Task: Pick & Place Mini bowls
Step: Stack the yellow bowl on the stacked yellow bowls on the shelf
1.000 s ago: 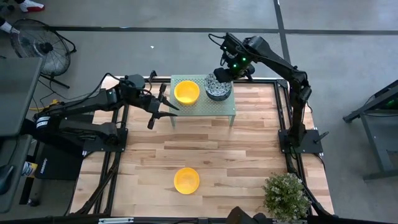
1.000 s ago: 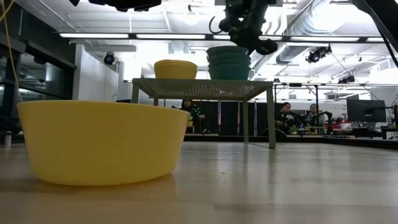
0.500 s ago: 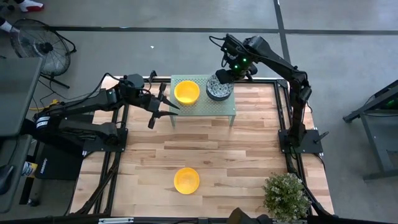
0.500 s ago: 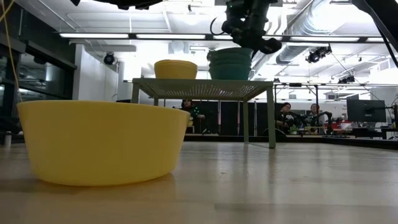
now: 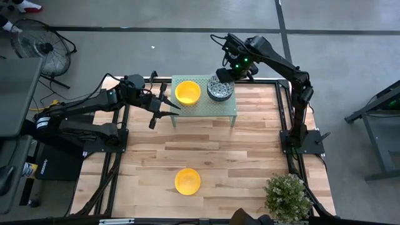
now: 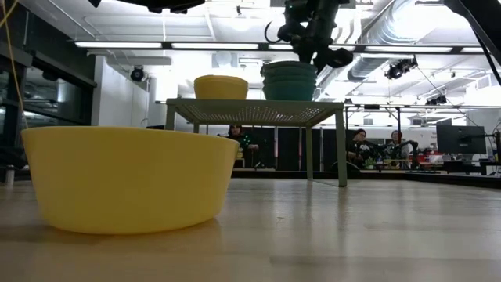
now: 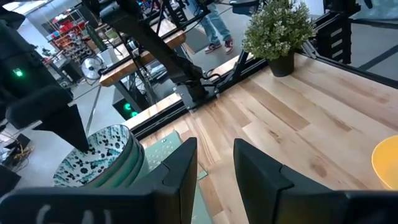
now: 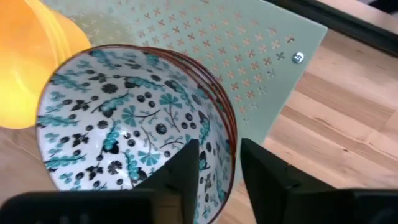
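Straddling the far rim of the patterned bowl stack (image 5: pixel 219 89) on the green rack (image 5: pixel 231 110), our right claw (image 8: pixel 211 163) stands slightly parted with one finger inside the top bowl and one outside, gripping nothing firmly that we can confirm. Beside that stack sit the yellow bowls (image 5: pixel 187 92), and our left claw (image 5: pixel 164 105) waits open just off the rack's other side, so the right arm is nearer.

Patterned teal bowls (image 5: pixel 219 89) stacked beside yellow stack (image 5: pixel 187 92); lone yellow bowl (image 5: pixel 187 180) upright.
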Controlling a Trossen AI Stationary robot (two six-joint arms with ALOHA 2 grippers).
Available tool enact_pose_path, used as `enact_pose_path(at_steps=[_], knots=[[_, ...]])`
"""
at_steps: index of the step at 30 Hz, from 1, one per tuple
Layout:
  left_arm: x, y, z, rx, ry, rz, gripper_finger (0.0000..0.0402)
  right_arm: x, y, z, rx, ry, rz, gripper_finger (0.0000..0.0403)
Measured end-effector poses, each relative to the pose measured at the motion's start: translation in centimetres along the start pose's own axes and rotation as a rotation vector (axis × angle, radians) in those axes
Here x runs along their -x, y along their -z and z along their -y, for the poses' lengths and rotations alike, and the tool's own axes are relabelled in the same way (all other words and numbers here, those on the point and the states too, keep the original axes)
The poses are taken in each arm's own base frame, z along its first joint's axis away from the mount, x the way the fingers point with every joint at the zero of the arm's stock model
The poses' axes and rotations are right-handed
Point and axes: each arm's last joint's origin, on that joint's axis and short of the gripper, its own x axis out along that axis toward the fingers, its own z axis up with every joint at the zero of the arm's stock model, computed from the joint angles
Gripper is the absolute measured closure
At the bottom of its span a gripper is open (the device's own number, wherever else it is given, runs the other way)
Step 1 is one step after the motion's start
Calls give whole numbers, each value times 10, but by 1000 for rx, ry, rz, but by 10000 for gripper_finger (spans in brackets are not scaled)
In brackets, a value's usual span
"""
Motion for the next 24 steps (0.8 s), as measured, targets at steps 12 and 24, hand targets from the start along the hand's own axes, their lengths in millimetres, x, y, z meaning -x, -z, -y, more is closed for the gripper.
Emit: enact_pose_path(at_steps=[12, 24], knots=[[0, 0, 0, 40, 1, 1, 300, 50, 19, 8, 67, -70, 128, 263], [0, 3, 3, 136, 23, -33, 300, 109, 86, -9, 310, -49, 316, 270]])
